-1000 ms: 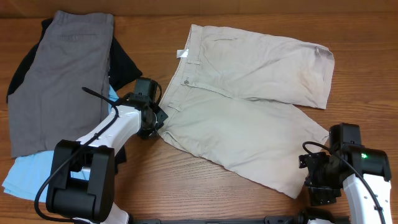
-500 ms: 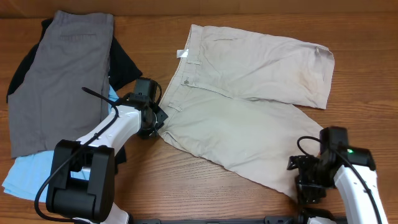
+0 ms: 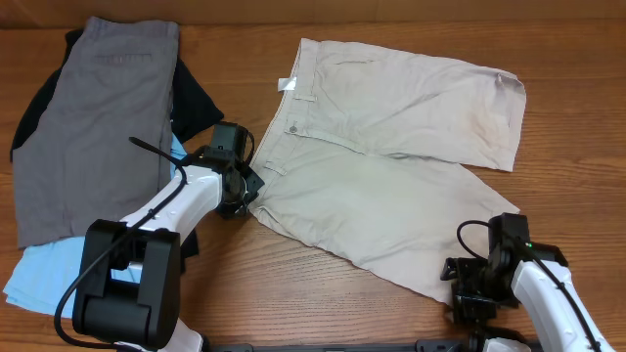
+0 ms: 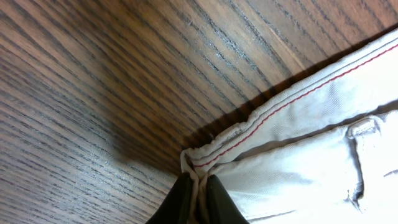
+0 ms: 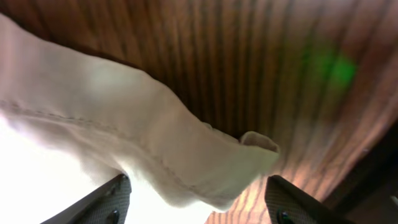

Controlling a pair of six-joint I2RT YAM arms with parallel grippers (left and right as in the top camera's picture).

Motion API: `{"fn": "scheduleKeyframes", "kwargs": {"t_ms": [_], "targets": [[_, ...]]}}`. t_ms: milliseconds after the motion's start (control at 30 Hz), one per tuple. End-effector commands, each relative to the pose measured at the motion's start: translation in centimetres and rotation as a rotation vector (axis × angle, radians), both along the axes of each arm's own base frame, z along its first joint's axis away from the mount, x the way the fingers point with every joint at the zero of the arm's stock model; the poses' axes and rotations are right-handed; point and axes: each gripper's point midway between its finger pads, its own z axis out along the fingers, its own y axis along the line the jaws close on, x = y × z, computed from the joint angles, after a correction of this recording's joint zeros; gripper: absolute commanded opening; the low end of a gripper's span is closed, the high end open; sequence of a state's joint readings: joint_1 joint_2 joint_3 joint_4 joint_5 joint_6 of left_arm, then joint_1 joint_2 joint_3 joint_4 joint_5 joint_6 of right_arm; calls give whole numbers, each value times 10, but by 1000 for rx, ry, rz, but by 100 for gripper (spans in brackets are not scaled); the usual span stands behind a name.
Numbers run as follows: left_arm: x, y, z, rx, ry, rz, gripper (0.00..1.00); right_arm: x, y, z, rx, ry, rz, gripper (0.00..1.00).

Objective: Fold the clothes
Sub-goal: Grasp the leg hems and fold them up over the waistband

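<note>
The light beige khaki shorts (image 3: 391, 186) lie spread flat on the wooden table, waistband to the left and both legs to the right. My left gripper (image 3: 245, 198) is shut on the waistband's lower corner; in the left wrist view its dark fingertips (image 4: 198, 182) pinch the bunched cloth with red stitching (image 4: 298, 99). My right gripper (image 3: 460, 293) is at the hem corner of the nearer leg. In the right wrist view that corner (image 5: 186, 162) lies between its fingers (image 5: 115, 199), which stand wide apart and open.
A pile at the left holds grey shorts (image 3: 98, 127) on top, a black garment (image 3: 196, 98) under them and light-blue shorts (image 3: 44, 274) at the bottom. The table's front edge is close behind the right arm (image 3: 548, 293).
My right arm has moved down and a little left to the near leg's hem corner, and its fingers have drawn in a little. The left gripper stays put on the waistband.
</note>
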State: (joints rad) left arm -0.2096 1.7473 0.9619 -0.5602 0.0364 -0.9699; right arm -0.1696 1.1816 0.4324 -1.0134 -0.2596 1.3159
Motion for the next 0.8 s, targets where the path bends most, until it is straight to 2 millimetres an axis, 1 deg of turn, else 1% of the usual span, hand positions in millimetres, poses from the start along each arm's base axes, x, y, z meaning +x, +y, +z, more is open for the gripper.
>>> {"fn": "scheduleKeyframes", "kwargs": {"t_ms": [0,67,100,133,200,333,400,467,533,633,733,767], "targets": [[-14,7,-15,38,53,0,4,-14,-1,-13,-17,40,-5,62],[-14,7,-15,38,53,-2,4,-15,-1,-13,-17,42,-3,23],[-14,7,-15,39,53,-9,4,-15,-1,-13,-17,39,4,12],[-14,7,-15,41,51,-20,4,-14,-1,-13,-16,34,17,4],[-14,7,-15,47,49,-45,4,-14,-1,-13,-16,32,22,4],[-10,10,-13,49,37,-71,4,-8,-2,-11,-14,-9,102,4],[-4,13,-8,32,25,-85,4,-3,-6,-5,-30,-24,141,4],[1,17,1,4,10,-94,4,2,-14,4,-66,-20,167,4],[6,26,17,-22,-14,-87,4,6,-24,18,-117,-6,186,4],[9,43,44,-23,-57,-57,4,14,-42,46,-210,9,208,4],[8,55,74,-15,-122,-47,4,29,-55,79,-277,-33,248,4],[7,58,88,-11,-158,-43,4,35,-58,93,-299,-56,254,4]]}}
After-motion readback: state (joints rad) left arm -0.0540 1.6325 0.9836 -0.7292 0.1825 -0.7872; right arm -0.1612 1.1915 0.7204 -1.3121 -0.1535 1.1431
